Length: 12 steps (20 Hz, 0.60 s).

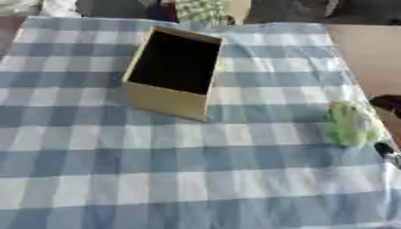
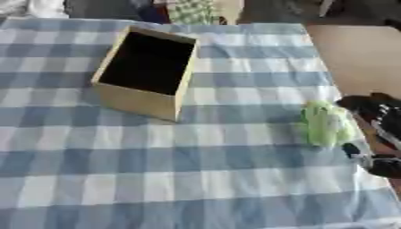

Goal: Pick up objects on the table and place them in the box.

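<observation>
A tan open-topped box (image 1: 168, 99) with a dark inside stands on the blue-and-white checked cloth, left of centre and toward the back. A light green, soft-looking object (image 2: 325, 123) lies on the cloth near the right edge. My right hand (image 2: 377, 129), black, comes in at the right edge just beside the green object, its fingers spread on either side of it and not closed round it. My left hand shows in neither view.
The checked tablecloth (image 1: 156, 179) covers the table; bare brown tabletop (image 2: 352, 58) shows at the right. Dark shapes and a green checked cloth (image 1: 200, 10) sit beyond the far edge.
</observation>
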Each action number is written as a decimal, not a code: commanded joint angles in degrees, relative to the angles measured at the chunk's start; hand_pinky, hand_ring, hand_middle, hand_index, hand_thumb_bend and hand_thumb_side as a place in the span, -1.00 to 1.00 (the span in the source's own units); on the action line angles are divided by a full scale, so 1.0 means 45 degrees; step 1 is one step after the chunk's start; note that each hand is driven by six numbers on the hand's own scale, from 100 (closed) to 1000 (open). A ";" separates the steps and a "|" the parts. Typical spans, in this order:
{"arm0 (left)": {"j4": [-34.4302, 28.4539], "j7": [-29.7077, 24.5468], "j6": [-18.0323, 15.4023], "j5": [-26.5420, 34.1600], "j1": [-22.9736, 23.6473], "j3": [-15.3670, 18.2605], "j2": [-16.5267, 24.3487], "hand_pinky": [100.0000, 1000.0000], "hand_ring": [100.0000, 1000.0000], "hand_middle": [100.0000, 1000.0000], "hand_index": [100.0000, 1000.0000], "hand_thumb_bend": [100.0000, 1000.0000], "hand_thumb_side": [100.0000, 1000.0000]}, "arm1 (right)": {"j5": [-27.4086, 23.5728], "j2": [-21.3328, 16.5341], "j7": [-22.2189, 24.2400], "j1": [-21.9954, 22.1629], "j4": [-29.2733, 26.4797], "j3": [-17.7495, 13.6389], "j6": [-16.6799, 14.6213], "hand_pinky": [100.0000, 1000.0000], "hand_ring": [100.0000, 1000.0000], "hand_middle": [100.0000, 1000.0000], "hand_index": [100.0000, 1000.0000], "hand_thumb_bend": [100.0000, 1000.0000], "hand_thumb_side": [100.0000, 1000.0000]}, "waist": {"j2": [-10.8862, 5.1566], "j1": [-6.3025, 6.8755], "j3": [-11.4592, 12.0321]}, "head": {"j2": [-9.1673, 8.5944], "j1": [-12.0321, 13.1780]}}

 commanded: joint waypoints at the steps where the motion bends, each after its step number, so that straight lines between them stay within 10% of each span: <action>1: -0.0187 -0.0030 -0.0006 -0.0006 -0.0171 0.0066 0.0134 -0.31 0.31 0.47 0.21 -1.00 0.40 | -0.0109 -0.0457 -0.0015 0.0012 -0.0191 -0.0208 0.0070 0.97 0.80 0.78 0.98 -0.68 -1.00 | -0.0177 0.0015 0.0006 | -0.0112 0.0001; 12: -0.0187 -0.0075 0.0040 -0.0027 -0.0182 0.0056 0.0128 -0.32 0.31 0.47 0.21 -1.00 0.40 | -0.0233 -0.0626 0.0233 -0.0012 -0.0191 -0.0172 0.0187 0.98 0.81 0.80 1.00 -0.69 -1.00 | -0.0150 0.0019 0.0032 | -0.0119 -0.0013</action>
